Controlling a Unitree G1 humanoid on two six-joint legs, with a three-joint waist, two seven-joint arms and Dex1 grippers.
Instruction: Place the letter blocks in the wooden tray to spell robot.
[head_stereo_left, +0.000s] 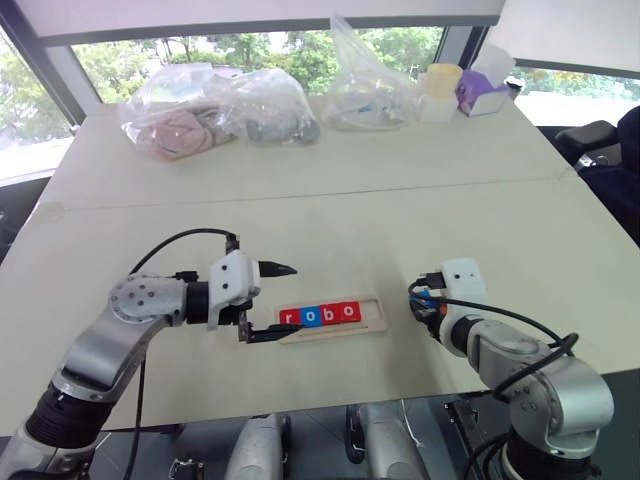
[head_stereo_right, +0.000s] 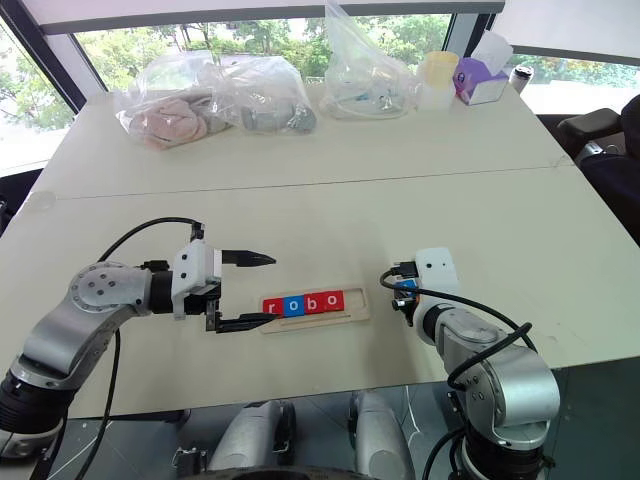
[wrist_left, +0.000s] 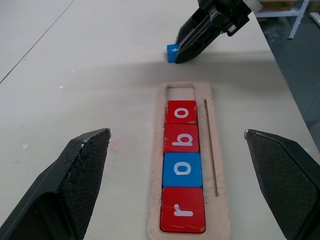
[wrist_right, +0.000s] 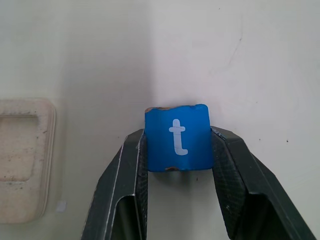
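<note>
The wooden tray (head_stereo_left: 372, 313) lies near the table's front edge. In its groove four letter blocks read r (wrist_left: 182, 209), o (wrist_left: 182, 169), b (wrist_left: 181, 138), o (wrist_left: 181, 111): red, blue, red, red. The slot at the tray's right end (wrist_left: 180, 92) is empty. My left gripper (head_stereo_left: 288, 301) is open at the tray's left end, one finger on each side of it, holding nothing. My right gripper (head_stereo_left: 422, 300) is just right of the tray, low over the table. It is shut on the blue t block (wrist_right: 176, 136), which is held by two opposite edges with its letter facing up.
Clear plastic bags (head_stereo_left: 215, 110) of small items line the table's far edge, with another bag (head_stereo_left: 365, 90), a yellow cup (head_stereo_left: 441, 82) and a purple box (head_stereo_left: 485, 93) to their right. A seam (head_stereo_left: 300, 195) crosses the tabletop.
</note>
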